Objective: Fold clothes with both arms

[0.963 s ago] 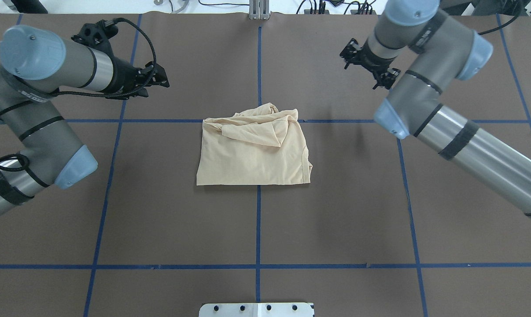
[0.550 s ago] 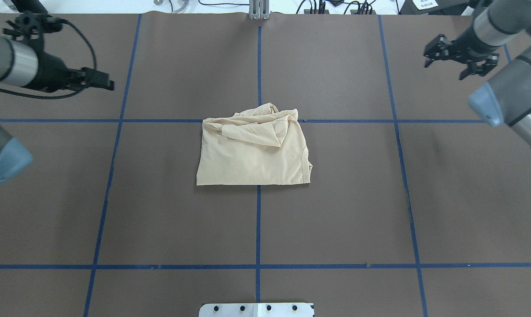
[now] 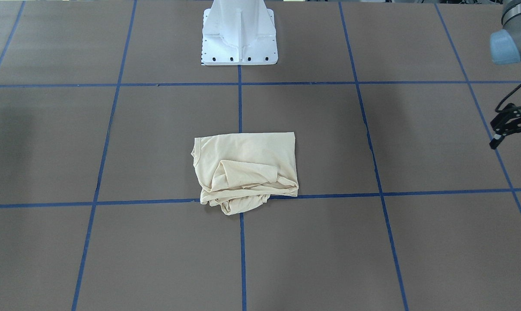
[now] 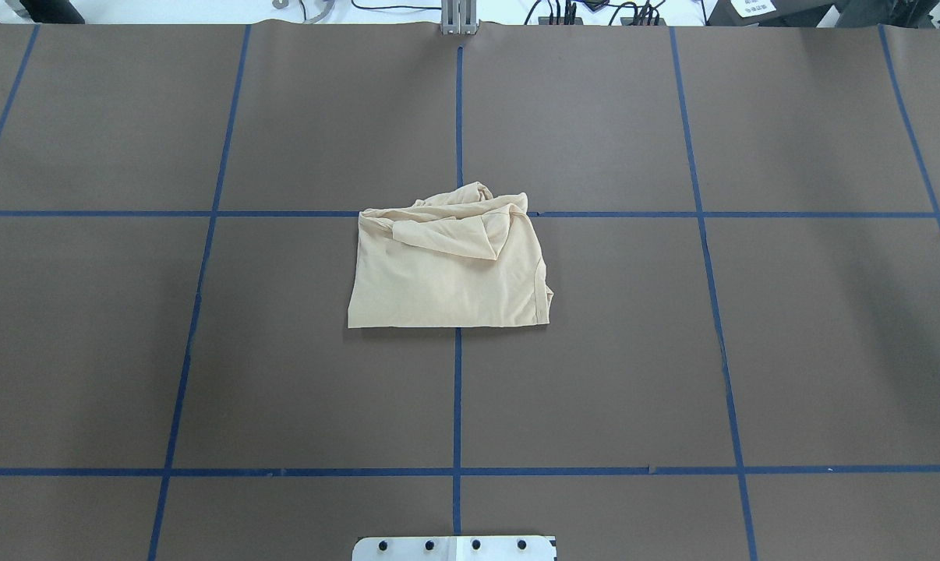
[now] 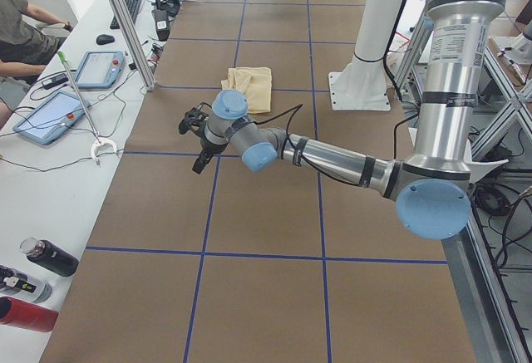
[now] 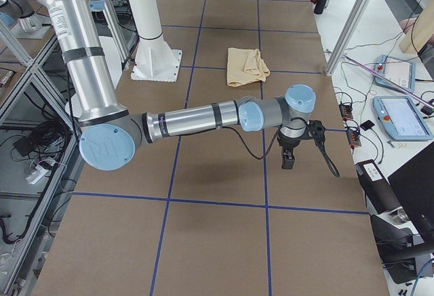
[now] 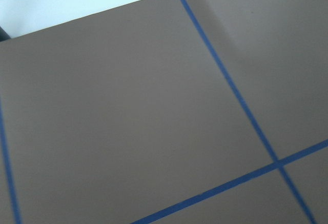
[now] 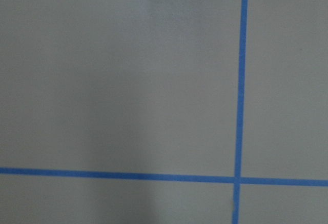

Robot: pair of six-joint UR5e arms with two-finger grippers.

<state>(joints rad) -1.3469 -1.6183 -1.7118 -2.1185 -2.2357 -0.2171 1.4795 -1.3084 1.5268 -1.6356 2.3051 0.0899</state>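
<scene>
Brown table (image 4: 595, 389), blue tape grid (image 4: 457, 405); folded cream shirt (image 4: 447, 273) centred. Whether left fingers (image 3: 498, 134), right fingers (image 6: 287, 159) apart: cannot tell.

Shirt (image 4: 439, 280) plain cream-yellow; table (image 4: 283, 117) brown, blue grid lines (image 4: 457, 389); pedestal (image 3: 239, 30) white.

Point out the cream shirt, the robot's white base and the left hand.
shirt (image 4: 439, 288), overhead view, on the smooth flat panel.
white base (image 3: 226, 51), front-facing view, on its foot plate.
left hand (image 5: 194, 140), exterior left view, midway between the black fingertips.
</scene>
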